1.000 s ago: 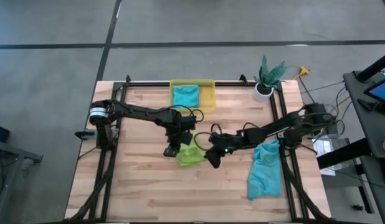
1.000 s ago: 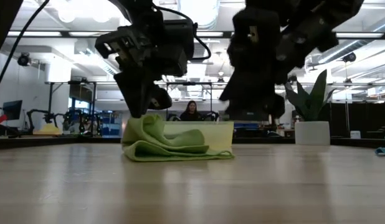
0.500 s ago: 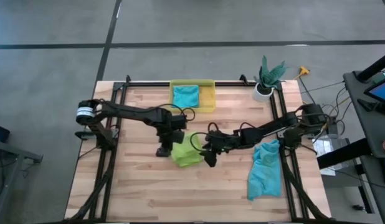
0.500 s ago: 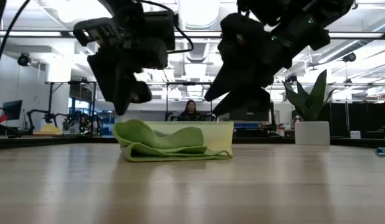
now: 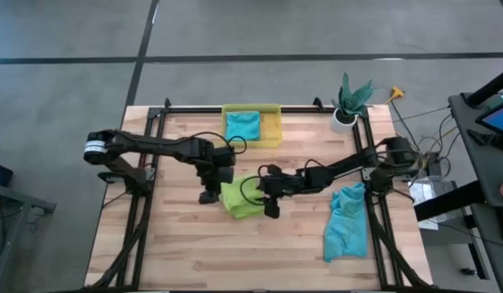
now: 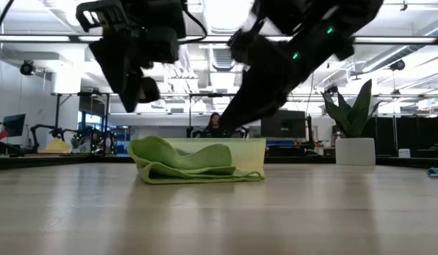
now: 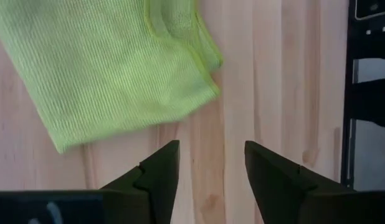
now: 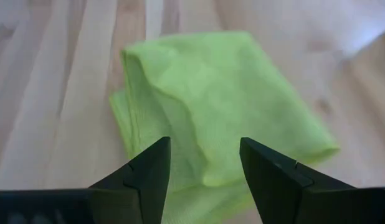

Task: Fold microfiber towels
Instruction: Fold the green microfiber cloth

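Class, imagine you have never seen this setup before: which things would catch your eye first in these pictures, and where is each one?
The lime green towel lies folded near the middle of the wooden table, with the left gripper and right gripper hovering open on either side of it, holding nothing. A teal towel lies crumpled at the table's right edge, and another teal one sits in the yellow bin at the far edge.

— What kind of place is this?
— A robotics lab or open workshop hall. The wooden table (image 5: 194,244) sits in a black metal frame (image 5: 260,108) on a bare grey concrete floor (image 5: 72,65), with loose cables (image 5: 447,155) off to one side.
— And behind the table?
— Long ceiling lights (image 6: 410,39), exposed ducts, more black stands (image 6: 59,117), screens (image 6: 13,124) and a person (image 6: 215,124) seated at a desk. A potted plant (image 6: 354,134) stands on the table corner
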